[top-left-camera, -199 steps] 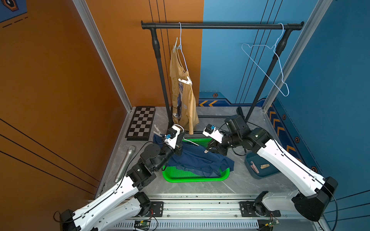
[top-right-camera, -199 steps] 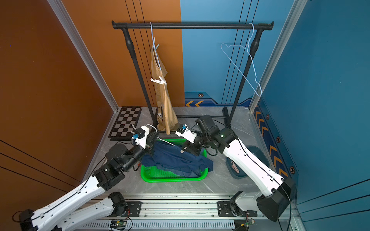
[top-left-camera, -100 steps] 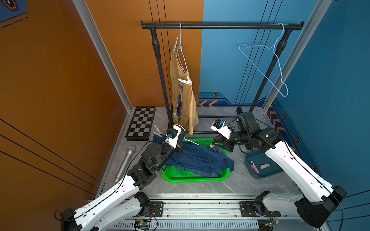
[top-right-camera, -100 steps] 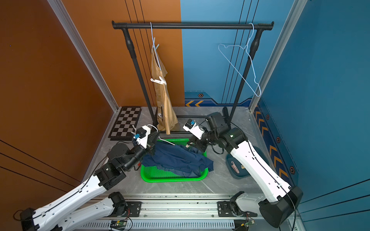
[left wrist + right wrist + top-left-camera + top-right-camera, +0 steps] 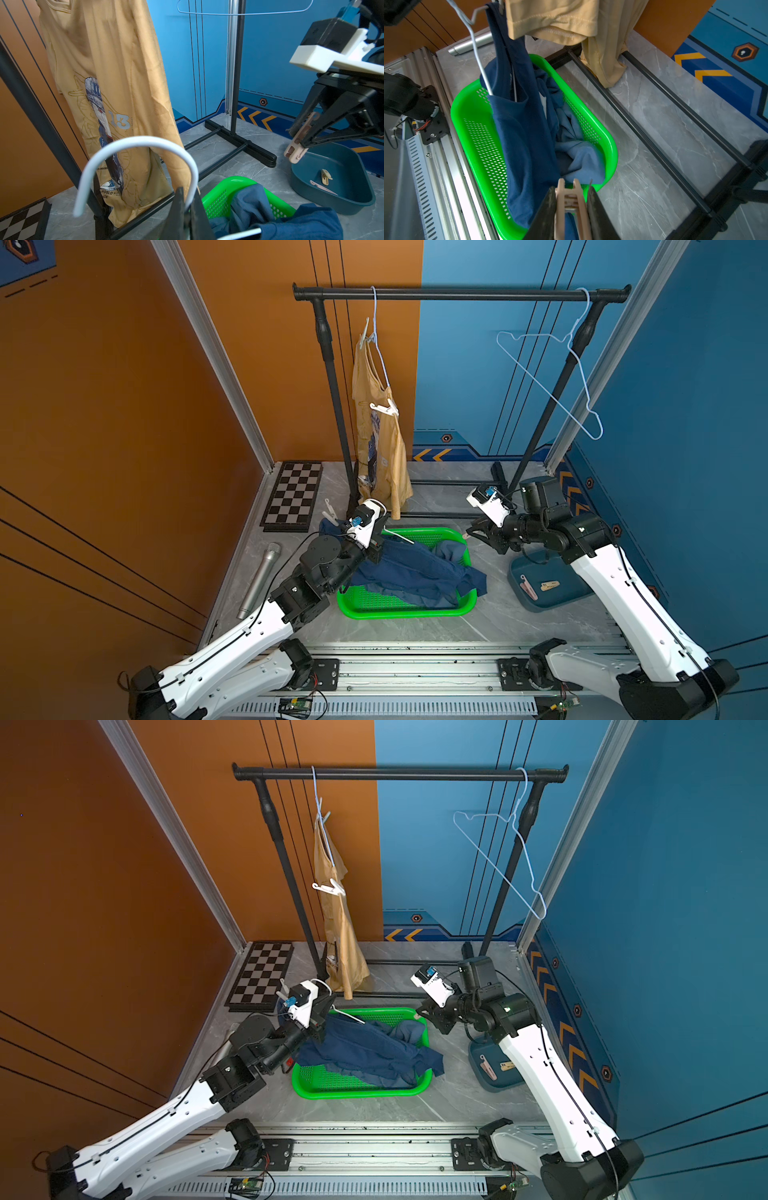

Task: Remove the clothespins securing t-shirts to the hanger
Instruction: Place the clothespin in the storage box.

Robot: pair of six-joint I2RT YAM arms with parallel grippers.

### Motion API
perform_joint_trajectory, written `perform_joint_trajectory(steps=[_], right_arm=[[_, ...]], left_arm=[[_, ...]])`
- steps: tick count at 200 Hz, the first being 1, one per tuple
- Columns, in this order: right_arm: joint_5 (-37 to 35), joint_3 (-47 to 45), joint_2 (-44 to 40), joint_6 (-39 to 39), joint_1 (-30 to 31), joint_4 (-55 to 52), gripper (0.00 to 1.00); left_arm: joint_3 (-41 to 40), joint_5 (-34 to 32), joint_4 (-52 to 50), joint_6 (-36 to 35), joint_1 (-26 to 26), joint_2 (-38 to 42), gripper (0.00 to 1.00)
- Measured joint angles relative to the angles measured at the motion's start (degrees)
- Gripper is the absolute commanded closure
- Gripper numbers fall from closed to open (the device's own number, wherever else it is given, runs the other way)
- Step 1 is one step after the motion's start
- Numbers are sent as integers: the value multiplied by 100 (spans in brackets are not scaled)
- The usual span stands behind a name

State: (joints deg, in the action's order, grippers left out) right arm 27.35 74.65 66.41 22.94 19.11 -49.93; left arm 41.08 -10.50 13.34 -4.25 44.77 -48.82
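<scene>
Clothespin in pale pink (image 5: 299, 139) sits pinched between the narrow jaws of the right gripper (image 5: 473, 533), which over the last second has swung away from above the green basket (image 5: 399, 610) toward the blue tray (image 5: 557, 601), where two pins (image 5: 549, 584) already lie. That peg looks to be free and only needs dropping. The left gripper (image 5: 187, 204) stays clamped on the white hanger (image 5: 135, 142), whose navy t-shirt (image 5: 407, 568) sags into the basket. The mustard t-shirt (image 5: 380, 448) on the rail is still held by a white peg (image 5: 384, 408) and a pale-green peg (image 5: 365, 333) near the hook, so work remains.
</scene>
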Motion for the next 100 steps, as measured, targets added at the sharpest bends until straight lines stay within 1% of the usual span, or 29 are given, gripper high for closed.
perform_joint_trajectory(steps=[73,100], right_arm=[[-573,-435,-22,275,-927,-26,74],[-835,-629,-22,345,-1165,-24,74]], left_arm=[[0,2,70,2,0,-22,100],[-20,4,155,2,0,-46,100]])
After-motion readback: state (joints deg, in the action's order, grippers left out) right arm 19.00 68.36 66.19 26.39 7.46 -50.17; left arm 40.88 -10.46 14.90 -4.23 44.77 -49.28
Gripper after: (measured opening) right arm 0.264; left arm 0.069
